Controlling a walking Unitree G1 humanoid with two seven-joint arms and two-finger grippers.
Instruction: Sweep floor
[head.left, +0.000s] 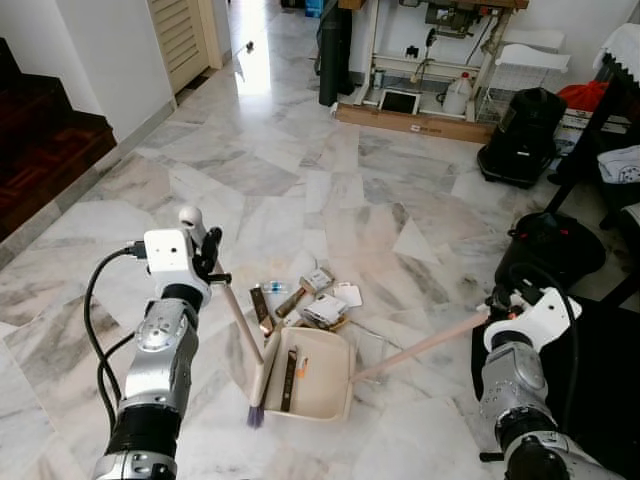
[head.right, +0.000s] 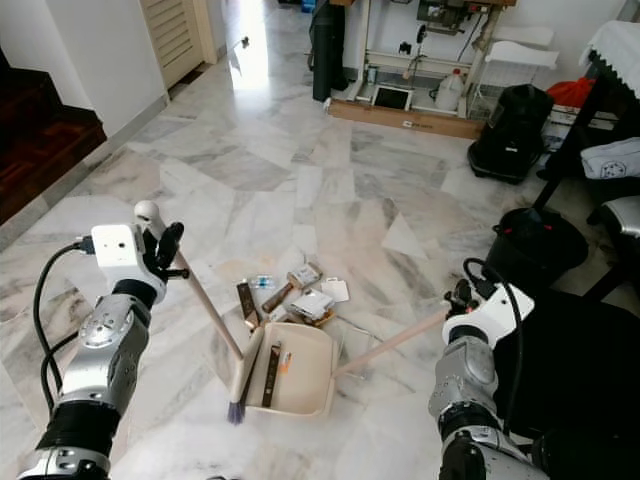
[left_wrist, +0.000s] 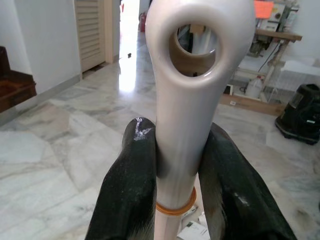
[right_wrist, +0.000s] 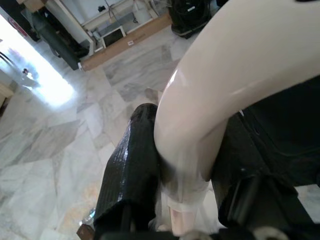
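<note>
We are gripping with both hands here. Our left gripper (head.left: 208, 252) is pinching the top of the broom (head.left: 240, 330), its black fingers (left_wrist: 131, 185) pressed against the pale handle just below the hanging loop. Our right gripper (head.left: 497, 312) is clamping the end of the dustpan's long handle (head.left: 415, 347), fingers (right_wrist: 131, 170) closed around the curved grip.

From the left hand the broom is running down and toward the middle, its bristles (head.left: 255, 414) resting on the floor (head.left: 300, 180) at the near left corner of the dustpan (head.left: 318, 380). From the right hand the other handle is slanting down and to the left into the pan's right side. So the two long axes are meeting in a V at the pan, right between our arms.

A brown stick and a small orange piece are already lying inside the pan. The litter (head.left: 310, 300), small boxes, papers and wrappers, is sitting just beyond the pan's far lip, touching or nearly so. We are judging that the broom head needs to go out past that pile and draw it back toward us, and the left arm is the one for it.

Plenty of open marble beyond the pile and to the left; on the right, black appliances (head.left: 550, 245) are standing close to the right arm, so less room there.
</note>
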